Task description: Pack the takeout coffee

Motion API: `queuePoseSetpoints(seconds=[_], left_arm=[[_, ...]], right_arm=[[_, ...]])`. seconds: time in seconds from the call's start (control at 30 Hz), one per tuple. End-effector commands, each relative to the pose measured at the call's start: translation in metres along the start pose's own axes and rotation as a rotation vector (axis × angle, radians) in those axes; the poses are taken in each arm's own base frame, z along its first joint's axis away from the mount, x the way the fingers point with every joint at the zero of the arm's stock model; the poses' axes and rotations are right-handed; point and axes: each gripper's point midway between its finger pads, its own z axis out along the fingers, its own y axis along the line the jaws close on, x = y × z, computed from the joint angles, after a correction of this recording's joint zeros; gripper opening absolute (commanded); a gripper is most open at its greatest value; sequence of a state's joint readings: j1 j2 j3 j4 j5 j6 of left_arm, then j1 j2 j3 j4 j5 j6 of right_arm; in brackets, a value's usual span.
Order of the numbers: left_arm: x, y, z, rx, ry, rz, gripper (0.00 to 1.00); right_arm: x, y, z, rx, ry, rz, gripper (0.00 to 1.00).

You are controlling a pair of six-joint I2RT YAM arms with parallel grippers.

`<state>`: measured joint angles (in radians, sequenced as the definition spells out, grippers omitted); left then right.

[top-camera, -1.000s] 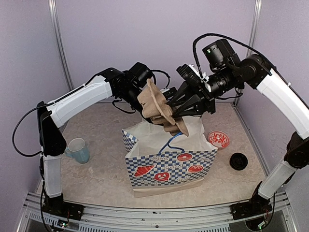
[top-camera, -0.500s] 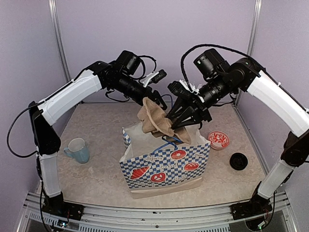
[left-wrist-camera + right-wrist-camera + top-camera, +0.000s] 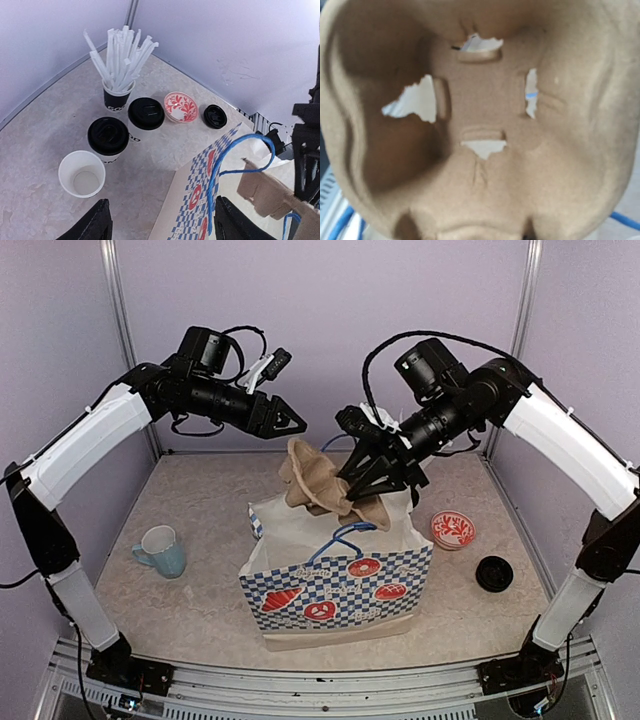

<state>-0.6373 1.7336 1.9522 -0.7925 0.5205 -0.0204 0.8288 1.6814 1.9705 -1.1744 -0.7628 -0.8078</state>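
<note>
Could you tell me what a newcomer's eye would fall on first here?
The brown pulp cup carrier, pinched in the right fingers, hangs tilted over the blue-checked paper bag at mid-table. In the left wrist view, two black-lidded white cups stand beside a cup of white straws.

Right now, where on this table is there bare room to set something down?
Bare table lies between the blue mug and the checkered bag, and along the front edge. It is crowded beside the bag: two lidded cups, an open cup, the straw cup, red bowl and loose lid sit close together.
</note>
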Motion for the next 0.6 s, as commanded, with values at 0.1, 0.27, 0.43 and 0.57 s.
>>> queuePoseSetpoints(seconds=[0.1,0.27,0.43,0.57], left_arm=[[-0.011,0.018,-0.047,-0.086,-0.137,0.005,0.7],[-0.001,0.024,-0.05,-0.095,-0.122,-0.003,0.7],[0.007,0.028,-0.051,-0.102,-0.105,-0.005,0.7],[0.011,0.041,-0.056,-0.127,-0.107,-0.014,0.71]], right_arm=[[-0.019,-0.032,-0.018,0.172,-0.025,-0.001,0.03],[0.001,-0.039,0.004,0.123,0.016,0.073,0.04],[0.009,-0.028,0.011,0.056,0.024,0.088,0.06],[0.012,-0.013,0.012,0.011,0.029,0.076,0.07]])
